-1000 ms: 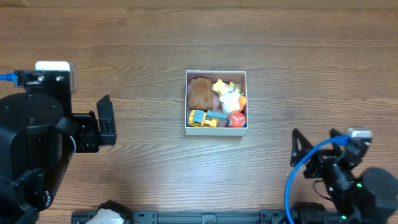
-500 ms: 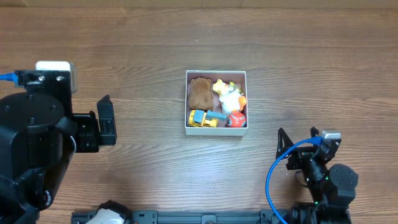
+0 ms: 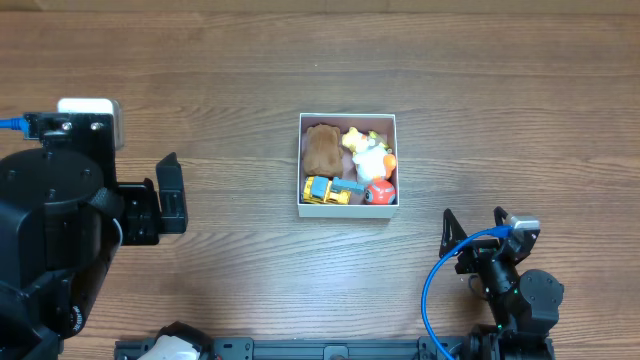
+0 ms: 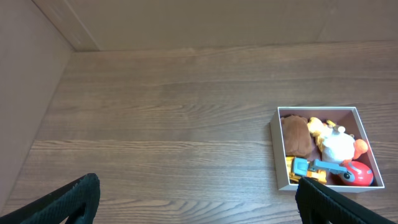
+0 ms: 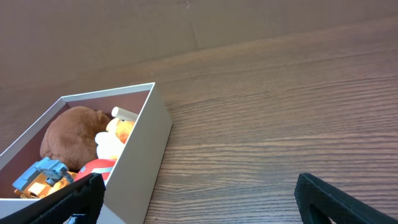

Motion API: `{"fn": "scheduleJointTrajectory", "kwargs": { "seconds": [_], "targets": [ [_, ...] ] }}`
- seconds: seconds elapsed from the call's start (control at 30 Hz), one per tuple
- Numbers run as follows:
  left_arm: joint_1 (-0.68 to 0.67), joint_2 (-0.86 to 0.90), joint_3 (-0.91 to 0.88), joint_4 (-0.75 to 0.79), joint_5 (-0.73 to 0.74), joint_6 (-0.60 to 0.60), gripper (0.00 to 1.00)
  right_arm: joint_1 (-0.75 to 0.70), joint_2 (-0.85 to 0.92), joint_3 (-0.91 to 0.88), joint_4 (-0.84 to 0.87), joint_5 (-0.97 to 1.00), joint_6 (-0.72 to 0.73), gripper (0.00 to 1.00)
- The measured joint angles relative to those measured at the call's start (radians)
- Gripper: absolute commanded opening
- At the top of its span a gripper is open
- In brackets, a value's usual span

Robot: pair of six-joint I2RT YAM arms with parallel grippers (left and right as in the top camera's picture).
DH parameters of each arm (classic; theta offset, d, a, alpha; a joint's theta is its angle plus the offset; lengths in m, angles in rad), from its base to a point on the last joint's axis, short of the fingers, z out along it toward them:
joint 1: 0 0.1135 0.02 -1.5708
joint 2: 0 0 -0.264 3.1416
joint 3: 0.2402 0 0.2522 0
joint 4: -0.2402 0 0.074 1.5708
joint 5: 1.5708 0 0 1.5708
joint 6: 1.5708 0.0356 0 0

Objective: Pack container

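The container (image 3: 301, 165) is a small white-walled square box with a pink floor at the table's middle. It holds a brown plush toy (image 3: 322, 148), a white and yellow toy (image 3: 370, 152), a yellow and blue truck (image 3: 330, 190) and a red toy (image 3: 379, 192). It shows in the left wrist view (image 4: 274, 152) and the right wrist view (image 5: 146, 155) too. My left gripper (image 3: 170, 195) is open and empty at the far left. My right gripper (image 3: 472, 230) is open and empty at the front right, apart from the container.
The wooden table (image 3: 480, 90) lies bare around the box. A wall panel (image 4: 25, 81) rises at the table's edge in the left wrist view. A blue cable (image 3: 432, 285) loops by the right arm.
The right arm has drawn back and folded toward the front edge, its gripper shifting a little left. The left arm and the box have not moved.
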Motion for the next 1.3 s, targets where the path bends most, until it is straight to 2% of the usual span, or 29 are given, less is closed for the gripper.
{"fn": "scheduleJointTrajectory", "kwargs": {
  "seconds": [0.73,0.87,0.93,1.0,1.1,1.17,1.23,1.3],
  "targets": [
    [0.001,0.002,0.000,0.000,0.000,0.000,1.00,0.000,0.000,0.000,0.000,0.000,0.000,1.00],
    [0.084,0.001,-0.012,0.003,0.000,0.001,1.00,0.000,0.000,0.000,0.000,0.000,0.000,1.00],
    [0.187,-0.013,-0.050,0.024,0.002,0.000,1.00,0.000,0.000,0.000,0.000,0.000,0.000,1.00],
    [0.282,-0.040,-0.107,0.087,0.010,0.000,1.00,0.000,0.000,0.000,0.000,0.000,0.000,1.00],
    [0.406,-0.132,-0.282,0.282,0.049,0.000,1.00,0.000,0.000,-0.001,0.003,0.000,0.000,1.00],
    [0.433,-0.193,-0.391,0.406,0.072,0.000,1.00,0.000,0.000,-0.002,0.006,0.000,0.000,1.00],
    [0.447,-0.310,-0.598,0.590,0.116,0.000,1.00,0.000,0.000,-0.002,0.005,0.000,0.000,1.00],
    [0.450,-0.423,-0.816,0.848,0.154,-0.001,1.00,0.000,0.000,-0.002,0.006,0.000,0.000,1.00]
  ]
}}
